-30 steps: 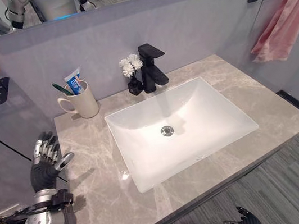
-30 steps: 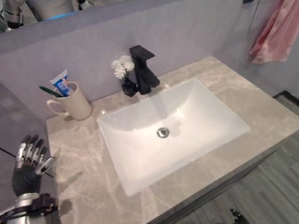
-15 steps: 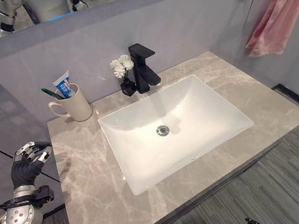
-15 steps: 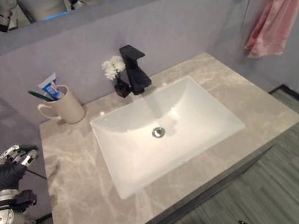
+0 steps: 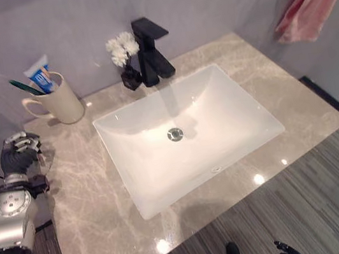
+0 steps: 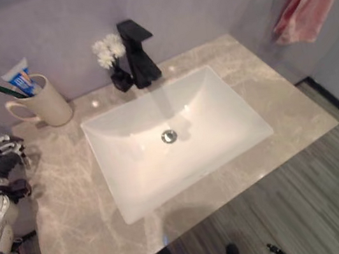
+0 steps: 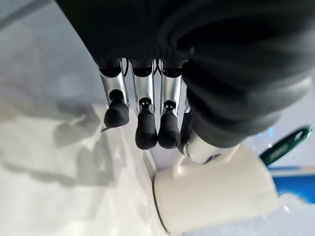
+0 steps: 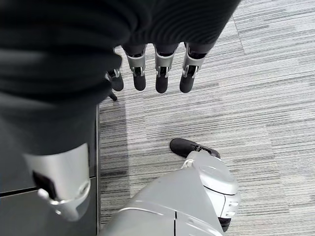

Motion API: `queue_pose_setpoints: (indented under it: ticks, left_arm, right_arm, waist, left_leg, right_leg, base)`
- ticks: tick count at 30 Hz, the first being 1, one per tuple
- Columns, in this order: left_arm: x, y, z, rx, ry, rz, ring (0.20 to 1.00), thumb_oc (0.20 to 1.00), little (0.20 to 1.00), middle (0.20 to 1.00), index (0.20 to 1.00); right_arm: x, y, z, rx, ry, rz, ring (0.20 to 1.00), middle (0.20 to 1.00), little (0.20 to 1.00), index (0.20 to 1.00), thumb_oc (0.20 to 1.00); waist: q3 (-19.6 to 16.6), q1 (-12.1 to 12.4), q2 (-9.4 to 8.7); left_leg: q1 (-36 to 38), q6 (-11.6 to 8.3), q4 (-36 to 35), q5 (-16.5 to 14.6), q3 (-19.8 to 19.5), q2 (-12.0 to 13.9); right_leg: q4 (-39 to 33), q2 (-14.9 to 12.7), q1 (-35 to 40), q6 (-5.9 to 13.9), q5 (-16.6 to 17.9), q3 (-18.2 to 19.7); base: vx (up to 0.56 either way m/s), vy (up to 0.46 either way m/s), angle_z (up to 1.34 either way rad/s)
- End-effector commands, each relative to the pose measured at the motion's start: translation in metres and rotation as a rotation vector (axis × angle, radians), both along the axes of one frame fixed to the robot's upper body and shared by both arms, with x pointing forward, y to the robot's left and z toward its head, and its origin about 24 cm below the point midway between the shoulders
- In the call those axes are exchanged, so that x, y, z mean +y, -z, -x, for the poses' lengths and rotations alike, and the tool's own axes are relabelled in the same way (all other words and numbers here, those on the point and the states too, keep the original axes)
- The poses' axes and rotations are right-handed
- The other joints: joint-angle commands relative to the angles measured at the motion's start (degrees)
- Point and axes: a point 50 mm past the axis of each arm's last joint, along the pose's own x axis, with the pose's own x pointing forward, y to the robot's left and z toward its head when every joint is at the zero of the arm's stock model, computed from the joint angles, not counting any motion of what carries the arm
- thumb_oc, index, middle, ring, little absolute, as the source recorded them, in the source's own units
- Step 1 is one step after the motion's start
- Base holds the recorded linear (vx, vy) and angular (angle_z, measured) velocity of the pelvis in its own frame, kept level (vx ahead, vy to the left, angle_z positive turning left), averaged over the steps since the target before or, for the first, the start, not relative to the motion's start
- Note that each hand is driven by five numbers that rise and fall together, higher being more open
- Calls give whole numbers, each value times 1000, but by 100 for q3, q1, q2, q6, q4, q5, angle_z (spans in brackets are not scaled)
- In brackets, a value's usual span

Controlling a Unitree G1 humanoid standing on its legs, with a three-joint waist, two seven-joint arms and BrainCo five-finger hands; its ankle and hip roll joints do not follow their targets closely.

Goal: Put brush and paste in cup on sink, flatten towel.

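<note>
A cream cup point(image 5: 60, 105) stands at the back left of the marble counter point(image 5: 82, 205). A green toothbrush point(image 5: 23, 87) and a blue-and-white toothpaste tube point(image 5: 42, 76) stick out of it. My left hand point(image 5: 18, 156) hovers at the counter's left edge, a little in front of the cup, fingers curled and holding nothing. In the left wrist view the cup point(image 7: 216, 196) lies just past the fingertips point(image 7: 146, 135). A pink towel point(image 5: 308, 2) hangs bunched from a black wall bar at the upper right. My right hand point(image 5: 281, 253) hangs low over the floor, fingers relaxed.
A white rectangular sink point(image 5: 218, 106) fills the counter's middle. Behind it stand a black faucet point(image 5: 149, 49) and a small dark vase of white flowers point(image 5: 122, 51). Striped grey floor point(image 5: 336, 203) lies in front of the counter.
The camera has tilted down and the whole picture has shifted. My left hand's fingers went from spread to curled, and the hand now sits nearer the cup.
</note>
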Motion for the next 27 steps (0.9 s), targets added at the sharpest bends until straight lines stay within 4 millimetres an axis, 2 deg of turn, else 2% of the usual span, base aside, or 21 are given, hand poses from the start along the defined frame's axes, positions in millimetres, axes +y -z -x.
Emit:
queue_pose_setpoints:
  ticks: [1,2,7,19,27]
  left_arm:
    - [14,-31,0,-88,-67,-64,200,200,200,200,200]
    - [16,-26,-3,-62,-81,-67,200,200,200,200,200]
    - [16,-39,-20,-54,-107,-80,200,200,200,200,200]
    - [21,-38,-27,-19,-147,-72,200,200,200,200,200]
    - [15,-37,-34,-1,-121,-80,200,200,200,200,200]
  right_arm:
    - [-21,-9,-7,-14,-32,61,1000,1000,1000,1000,1000]
    - [-21,-9,-7,-12,-34,62,1000,1000,1000,1000,1000]
    - [-23,-9,-8,-16,-23,62,1000,1000,1000,1000,1000]
    - [-25,-8,0,7,-19,57,1000,1000,1000,1000,1000]
    - [-24,-7,0,9,-27,47,1000,1000,1000,1000,1000]
  waist:
    - [-163,-121,205]
    - [-152,-147,207]
    - [-181,-230,202]
    - [-247,-344,151]
    - [-285,-398,91]
  left_leg:
    - [-417,-282,909,-426,-467,192]
    - [-432,-290,922,-420,-462,207]
    - [-414,-310,892,-404,-421,273]
    - [-276,-330,840,-436,-294,322]
    - [-296,-351,796,-410,-237,370]
  right_leg:
    - [430,46,482,200,654,26]
    - [429,52,463,195,645,29]
    - [356,114,445,197,640,74]
    - [254,170,503,218,722,197]
    - [169,211,493,221,773,258]
  base:
    - [0,0,0]
    - [-8,-16,-5]
    - [12,-30,-8]
    - [16,-11,-5]
    - [-11,-8,-10]
